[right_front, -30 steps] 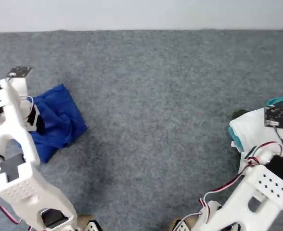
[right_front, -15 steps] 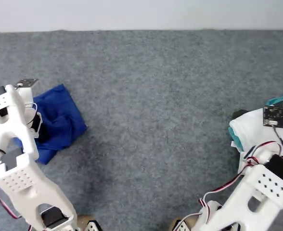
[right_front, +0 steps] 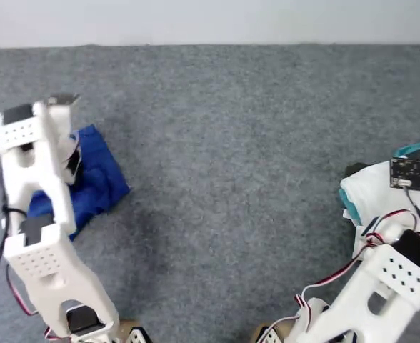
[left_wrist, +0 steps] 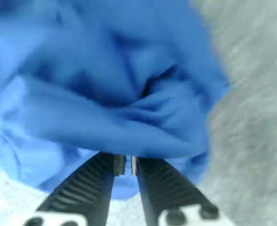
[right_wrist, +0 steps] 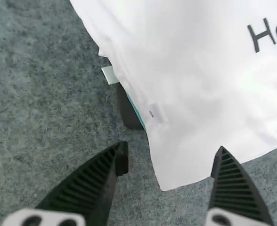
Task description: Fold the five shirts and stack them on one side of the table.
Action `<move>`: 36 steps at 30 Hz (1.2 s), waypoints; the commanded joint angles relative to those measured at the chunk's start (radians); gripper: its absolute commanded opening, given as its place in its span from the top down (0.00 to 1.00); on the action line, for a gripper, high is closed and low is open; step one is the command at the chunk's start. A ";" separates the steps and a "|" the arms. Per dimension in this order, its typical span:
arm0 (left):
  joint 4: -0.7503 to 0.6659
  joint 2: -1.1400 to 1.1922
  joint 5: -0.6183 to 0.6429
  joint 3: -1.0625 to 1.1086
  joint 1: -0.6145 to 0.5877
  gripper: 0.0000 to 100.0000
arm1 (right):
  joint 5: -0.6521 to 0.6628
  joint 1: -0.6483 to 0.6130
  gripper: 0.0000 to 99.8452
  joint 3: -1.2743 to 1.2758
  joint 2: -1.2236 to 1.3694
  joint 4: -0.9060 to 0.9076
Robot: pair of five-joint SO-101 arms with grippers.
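Note:
A crumpled blue shirt (right_front: 99, 182) lies on the grey table at the left, with the left arm (right_front: 35, 164) standing over its left part. Seen from the left wrist, the left gripper (left_wrist: 124, 165) has its fingers pressed together at a fold of the blue shirt (left_wrist: 129, 94). At the right edge a folded white shirt (right_front: 367, 193) tops a stack above a teal layer (right_front: 412, 149) and a dark one (right_front: 353, 170). My right gripper (right_wrist: 171, 160) stands open over the corner of the white shirt (right_wrist: 199, 70), one finger on each side of that corner.
Grey carpet-like cloth (right_front: 238, 157) covers the table's wide middle between the two arms. A pale wall (right_front: 210, 21) runs along the far edge. The right arm's body (right_front: 381, 286) fills the near right corner.
The left arm has swung toward the far side and to the right over the blue shirt, which bunched up slightly. The right arm and the stack have not moved.

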 commanded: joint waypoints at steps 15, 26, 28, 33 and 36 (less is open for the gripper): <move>0.031 -0.456 0.118 -0.269 0.456 0.99 | 0.008 -0.012 0.71 0.109 -0.022 -0.021; 0.028 -0.821 0.011 -0.355 0.767 0.99 | 0.006 -0.012 0.71 0.112 -0.022 -0.039; 0.028 -0.868 0.011 -0.420 0.755 0.99 | 0.006 -0.012 0.71 0.112 -0.022 -0.039; 0.031 -0.904 0.017 -0.444 0.595 0.99 | 0.006 -0.012 0.71 0.112 -0.019 -0.039; 0.029 -0.872 0.018 -0.268 0.545 0.98 | 0.006 -0.012 0.71 0.112 -0.018 -0.039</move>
